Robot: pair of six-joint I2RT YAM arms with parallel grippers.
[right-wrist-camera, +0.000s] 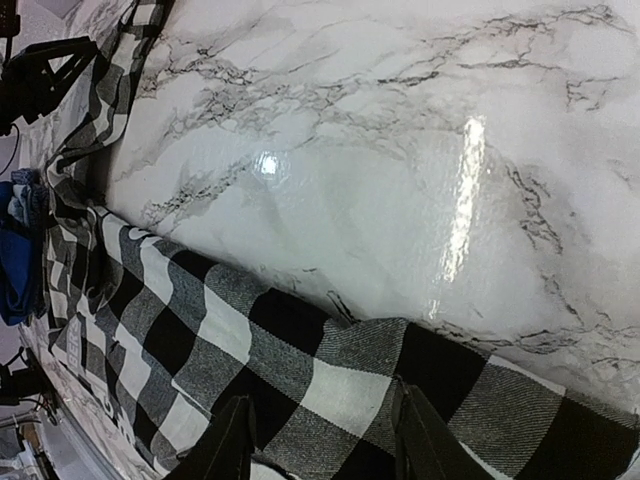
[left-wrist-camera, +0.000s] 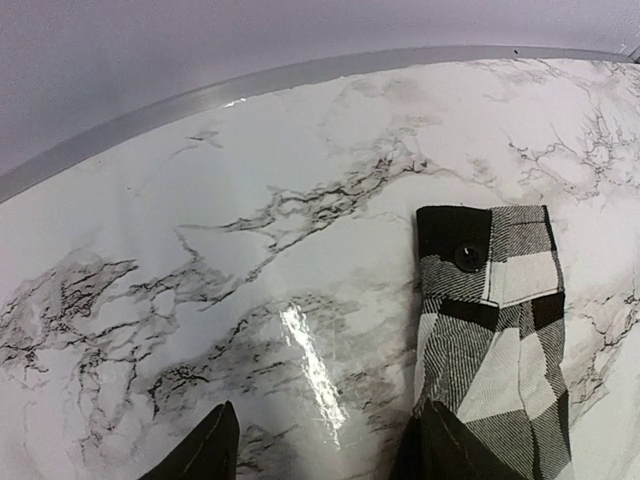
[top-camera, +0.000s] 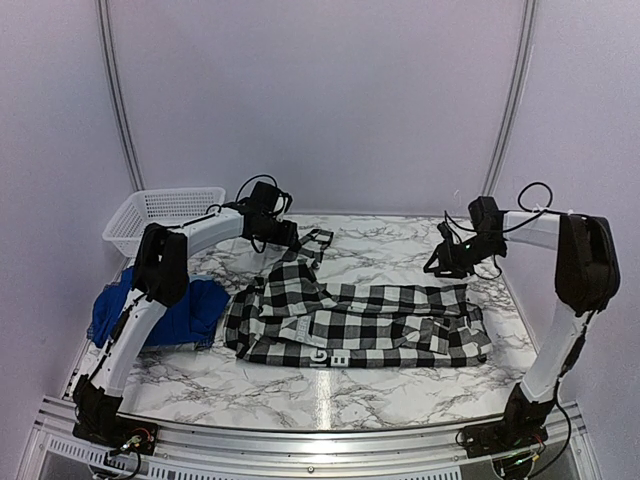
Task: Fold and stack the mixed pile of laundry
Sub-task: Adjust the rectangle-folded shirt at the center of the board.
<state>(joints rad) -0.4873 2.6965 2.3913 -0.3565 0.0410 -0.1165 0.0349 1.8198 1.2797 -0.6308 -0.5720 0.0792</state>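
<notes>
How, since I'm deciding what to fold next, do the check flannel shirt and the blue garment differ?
The flannel shirt is black-and-white checked; the blue garment is plain royal blue. The flannel shirt is stretched long across the table's middle; the blue garment is bunched at the left edge, under the left arm. The flannel shirt covers far more tabletop than the blue garment. Both lie on the marble table.

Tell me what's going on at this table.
Two arms are working on a flannel shirt spread across the table. The left gripper hovers by a sleeve cuff, jaws open, holding nothing. The right gripper hangs open over the shirt's far edge. A blue shirt lies heaped at left, unfolded.
</notes>
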